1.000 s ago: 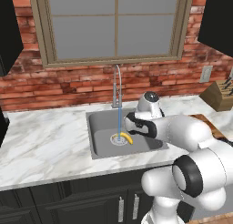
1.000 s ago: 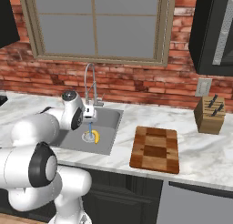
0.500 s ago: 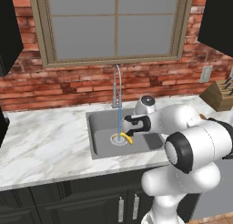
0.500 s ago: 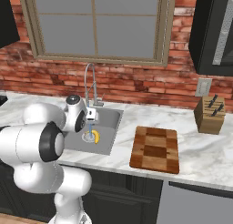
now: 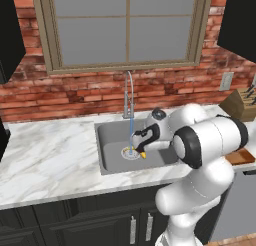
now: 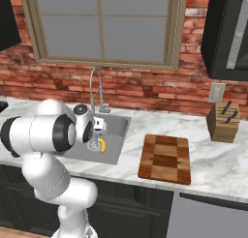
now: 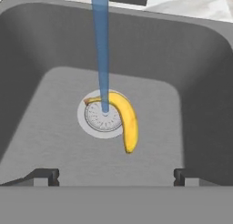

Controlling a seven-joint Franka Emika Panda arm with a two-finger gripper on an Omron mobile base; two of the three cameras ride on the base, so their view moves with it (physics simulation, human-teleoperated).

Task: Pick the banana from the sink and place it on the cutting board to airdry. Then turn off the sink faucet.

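My end effector [image 7: 116,175] is wide open above the sink [image 7: 200,82], holding nothing. The banana [image 7: 125,120] lies on the drain [image 7: 98,120], under the water stream [image 7: 101,50]. I think wet skin can slip from my fingers, and the curved shape may roll away.

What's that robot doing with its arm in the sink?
The white robot is reaching down into the sink with its end effector open above a banana. The banana lies on the sink floor, curled around the drain, and nothing holds it yet. Water is running from the faucet onto the drain beside it. The cutting board waits on the counter to the right of the sink.
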